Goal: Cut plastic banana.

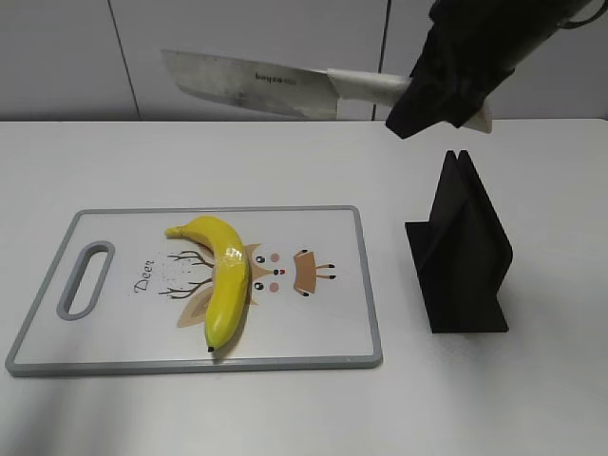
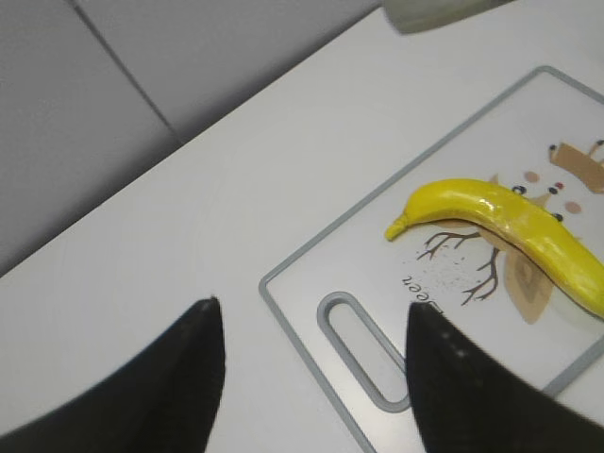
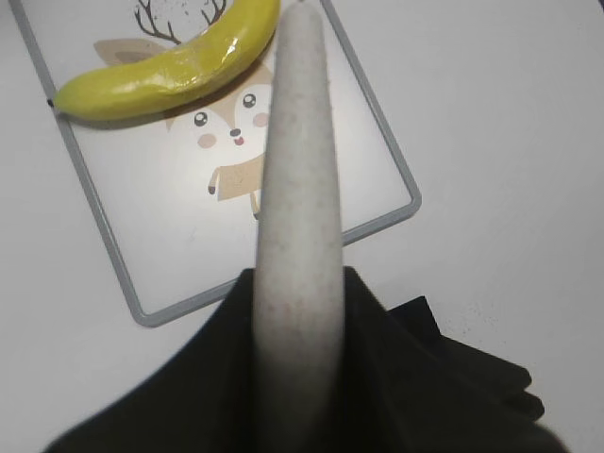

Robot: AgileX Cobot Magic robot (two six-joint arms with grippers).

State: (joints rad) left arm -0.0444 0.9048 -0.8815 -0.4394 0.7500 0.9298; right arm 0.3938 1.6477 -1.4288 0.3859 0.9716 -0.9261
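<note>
The plastic banana (image 1: 223,275) lies whole on a white cutting board (image 1: 114,328) with a deer print; it also shows in the left wrist view (image 2: 514,231) and the right wrist view (image 3: 170,66). My right gripper (image 1: 445,95) is shut on the pale handle of a cleaver knife (image 1: 247,84), holding it high above the board, blade pointing left. In the right wrist view the handle (image 3: 297,189) runs forward between the black fingers (image 3: 297,311). My left gripper (image 2: 311,349) is open and empty off to the left of the board.
A black knife stand (image 1: 463,252) stands on the white table to the right of the board. The board's grey rim (image 3: 377,222) lies below the knife. A grey panelled wall is behind the table.
</note>
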